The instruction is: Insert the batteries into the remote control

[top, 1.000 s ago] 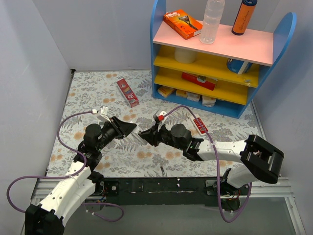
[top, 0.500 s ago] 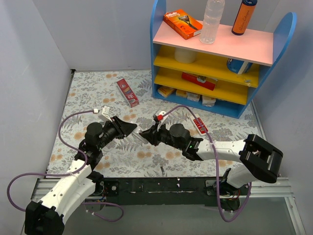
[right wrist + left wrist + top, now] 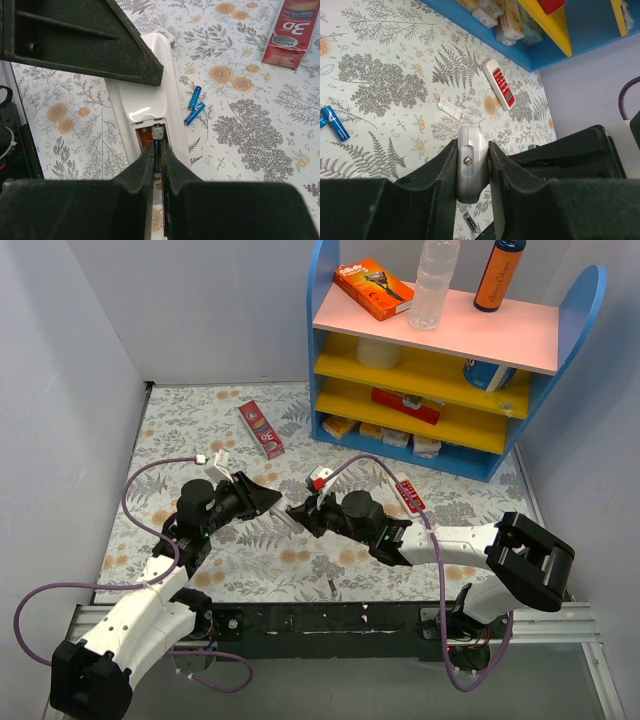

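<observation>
My left gripper (image 3: 270, 502) is shut on the slim white remote control (image 3: 471, 165) and holds it off the table; its rounded end sticks out between the fingers. In the right wrist view the remote's back (image 3: 150, 90) faces up with its battery compartment (image 3: 145, 137) uncovered. A dark battery (image 3: 158, 134) lies in the right slot. My right gripper (image 3: 157, 150) reaches into the compartment, and its fingers are shut against that battery. Another dark battery (image 3: 330, 587) lies on the mat near the front edge, also seen as the loose battery (image 3: 469, 221).
Two small blue cylinders (image 3: 194, 107) lie crossed on the floral mat beside the remote. A red-faced remote (image 3: 409, 496) lies behind the right arm, with a small white strip (image 3: 450, 107) nearby. A red box (image 3: 261, 429) and a blue-and-yellow shelf (image 3: 330, 350) stand behind.
The right gripper's fingers have shut against the battery in the compartment. The right arm has shifted slightly to the left, and the left arm slightly to the right and away.
</observation>
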Motion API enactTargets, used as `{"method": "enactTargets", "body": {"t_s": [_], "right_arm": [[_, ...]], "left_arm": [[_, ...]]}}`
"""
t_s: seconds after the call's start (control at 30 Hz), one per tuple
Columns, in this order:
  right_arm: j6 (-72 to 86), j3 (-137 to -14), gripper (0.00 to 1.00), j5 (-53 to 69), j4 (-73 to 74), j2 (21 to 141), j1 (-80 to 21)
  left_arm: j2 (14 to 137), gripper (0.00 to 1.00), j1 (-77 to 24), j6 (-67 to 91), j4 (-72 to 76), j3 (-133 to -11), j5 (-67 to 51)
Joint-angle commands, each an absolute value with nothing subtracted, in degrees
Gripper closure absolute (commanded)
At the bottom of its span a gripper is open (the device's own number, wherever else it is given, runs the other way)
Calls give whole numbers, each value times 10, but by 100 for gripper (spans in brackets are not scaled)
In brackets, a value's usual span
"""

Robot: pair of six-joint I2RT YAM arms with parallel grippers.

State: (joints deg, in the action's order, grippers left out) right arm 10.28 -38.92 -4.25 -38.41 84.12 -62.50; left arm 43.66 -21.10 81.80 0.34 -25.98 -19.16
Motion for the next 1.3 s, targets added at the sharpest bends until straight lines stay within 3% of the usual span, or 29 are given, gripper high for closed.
{"method": "enactTargets", "body": {"t_s": [0.0, 0.3, 0.37, 0.43, 0.77, 1.07, 1.27], "right_arm": [[69, -407, 96, -56, -390, 842, -621], [93, -469, 88, -38, -287, 869, -621], [107, -473, 89, -30, -280, 875, -621], [113, -474, 99, -24, -277, 875, -621], [115, -427, 99, 13, -329, 834, -621], [124, -433, 99, 15, -323, 836, -621], [130, -435, 84, 4, -317, 819, -620]], "left_arm": [[433, 100, -213, 809, -13, -287, -222], [411, 100, -213, 790, -5, -287, -242], [402, 100, -213, 785, -4, -284, -245], [397, 100, -213, 781, -4, -281, -243], [398, 100, -214, 791, -76, -304, -134], [389, 100, -214, 788, -51, -293, -161], [400, 100, -214, 778, -27, -280, -189]]}}
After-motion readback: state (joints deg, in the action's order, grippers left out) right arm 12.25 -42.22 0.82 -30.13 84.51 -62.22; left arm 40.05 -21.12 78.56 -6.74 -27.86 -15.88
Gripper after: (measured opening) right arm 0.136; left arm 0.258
